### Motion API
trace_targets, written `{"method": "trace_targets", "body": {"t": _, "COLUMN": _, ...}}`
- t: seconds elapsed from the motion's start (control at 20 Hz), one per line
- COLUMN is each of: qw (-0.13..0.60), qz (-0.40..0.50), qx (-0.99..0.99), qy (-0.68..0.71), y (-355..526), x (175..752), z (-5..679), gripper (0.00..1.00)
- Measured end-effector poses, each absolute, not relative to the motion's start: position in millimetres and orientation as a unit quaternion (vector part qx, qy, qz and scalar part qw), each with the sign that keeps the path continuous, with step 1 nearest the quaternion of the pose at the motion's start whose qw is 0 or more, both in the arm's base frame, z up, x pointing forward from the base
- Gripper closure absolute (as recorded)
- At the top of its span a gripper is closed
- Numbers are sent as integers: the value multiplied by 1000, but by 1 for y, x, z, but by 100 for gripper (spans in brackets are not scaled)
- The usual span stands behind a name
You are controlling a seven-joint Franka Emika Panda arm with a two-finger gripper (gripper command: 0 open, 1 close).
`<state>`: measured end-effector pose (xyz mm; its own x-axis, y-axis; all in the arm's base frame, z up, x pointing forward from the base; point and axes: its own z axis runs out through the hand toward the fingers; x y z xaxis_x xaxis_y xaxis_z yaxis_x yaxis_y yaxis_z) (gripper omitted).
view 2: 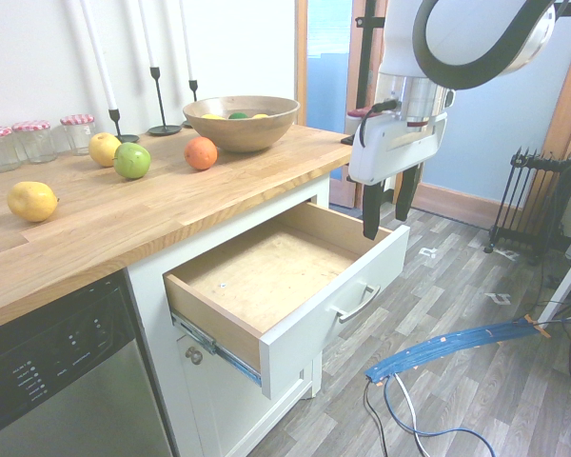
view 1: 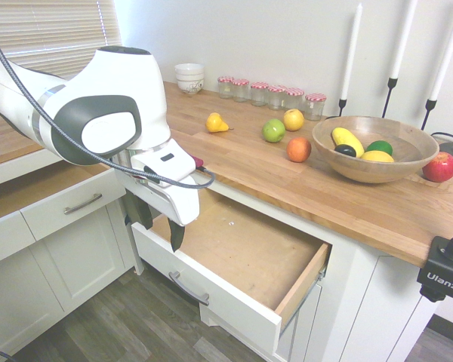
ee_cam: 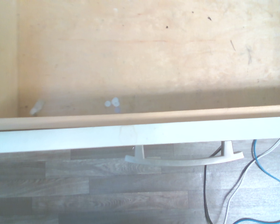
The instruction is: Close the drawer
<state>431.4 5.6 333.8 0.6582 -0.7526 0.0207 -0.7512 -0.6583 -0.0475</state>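
The robot's hand [view 1: 158,228], its two dark fingers spread wide and gripping nothing, hangs near one end of the open drawer [view 1: 241,240] below the wooden bench [view 1: 232,160]. A sound close likely calls for setting the fingers outside the white front [view 2: 341,315], near the handle [view 2: 359,305], then pushing squarely and slowly toward the cabinet; pressure at the end could skew the runners. The drawer juts from beneath the bench, most of its width to one side of the hand.
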Motion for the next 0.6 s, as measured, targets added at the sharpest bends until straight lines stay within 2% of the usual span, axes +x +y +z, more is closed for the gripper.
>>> {"method": "trace_targets", "body": {"t": 0.6, "qw": 0, "qz": 22, "qx": -900, "qy": 436, "y": -22, "x": 437, "z": 230, "gripper": 0}}
